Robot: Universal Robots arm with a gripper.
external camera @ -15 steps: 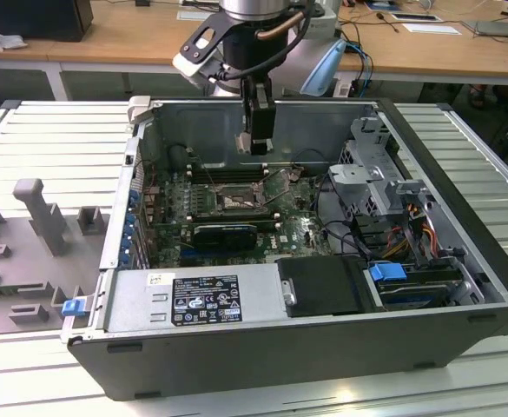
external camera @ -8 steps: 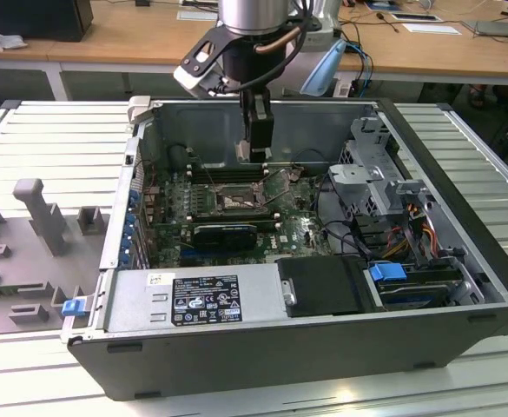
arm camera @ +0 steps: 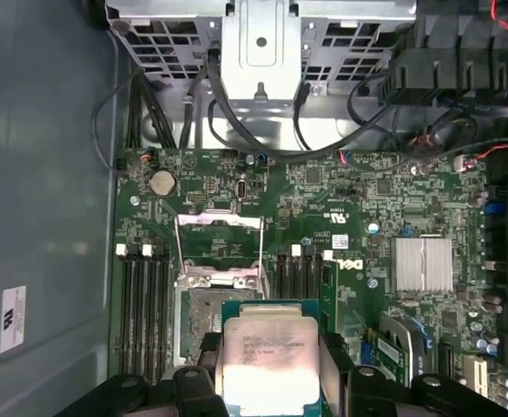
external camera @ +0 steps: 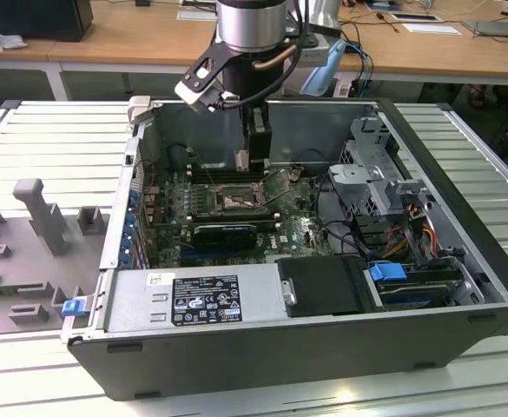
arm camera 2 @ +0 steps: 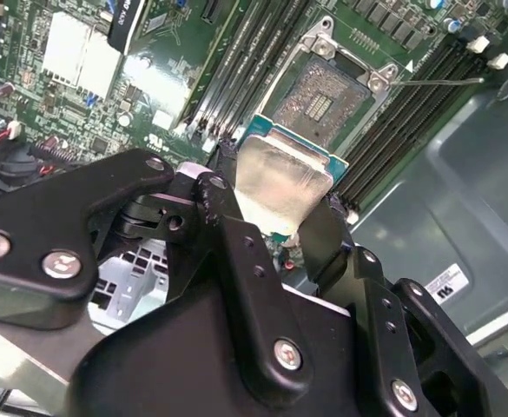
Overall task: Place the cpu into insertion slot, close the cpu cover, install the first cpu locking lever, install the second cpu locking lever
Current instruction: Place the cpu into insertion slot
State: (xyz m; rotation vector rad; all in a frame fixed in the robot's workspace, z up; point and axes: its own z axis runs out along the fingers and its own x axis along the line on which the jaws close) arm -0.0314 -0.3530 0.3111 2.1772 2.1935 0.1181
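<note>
The claw (arm camera 2: 273,208) grips the cpu (arm camera 2: 281,169) by its edges, near the uncovered insertion slot (arm camera 2: 323,100). Placement is under way; seating it likely demands square alignment.

An electronics lab: open computer case (external camera: 280,356), cable-strewn desks (external camera: 132,35) behind.

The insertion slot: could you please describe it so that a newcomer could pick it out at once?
In the open computer case, on the green board, the insertion slot sits between two banks of long black memory slots. Unlike them it is square, golden-brown in the middle and rimmed with silvery metal; the claw holds the cpu near it.
</note>
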